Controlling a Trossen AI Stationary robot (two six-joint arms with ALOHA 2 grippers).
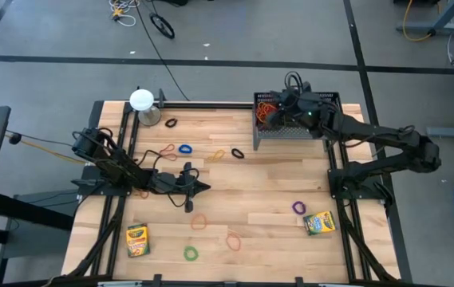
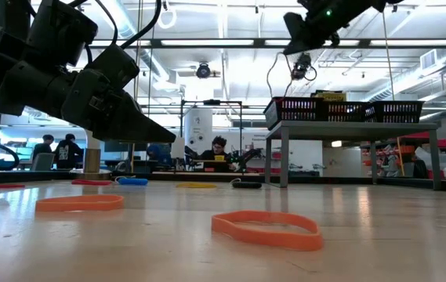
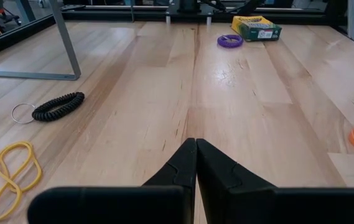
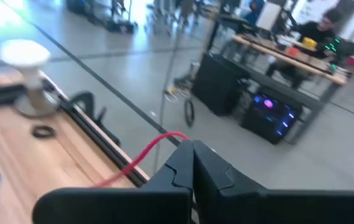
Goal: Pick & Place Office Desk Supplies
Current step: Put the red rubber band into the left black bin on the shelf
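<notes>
Over the black wire-mesh rack (image 1: 290,119) at the table's far right corner hangs the right gripper (image 4: 192,163), its fingers pressed together on a red rubber band (image 4: 140,157) that trails from the tips in the right wrist view; red and orange loops already lie in the rack's left compartment (image 1: 265,112). Near the table's middle the left gripper (image 3: 195,163) rests low over bare wood, fingers closed tip to tip with nothing between them. Other supplies lie scattered well apart: a blue band (image 1: 185,148), a yellow band (image 3: 10,174), a black coiled band (image 3: 57,106), a purple band (image 1: 298,207) just beside a crayon box (image 1: 320,223), a second crayon box (image 1: 137,239) at the near left, a green band (image 1: 191,253), and orange bands (image 2: 266,229) toward the near edge. My worry is the release: the wrist view looks out past the table's edge, so I cannot tell that the band sits squarely over a compartment. A thin loop could cling to a finger, snag on the mesh rim, or fall outside the rack onto the floor.
</notes>
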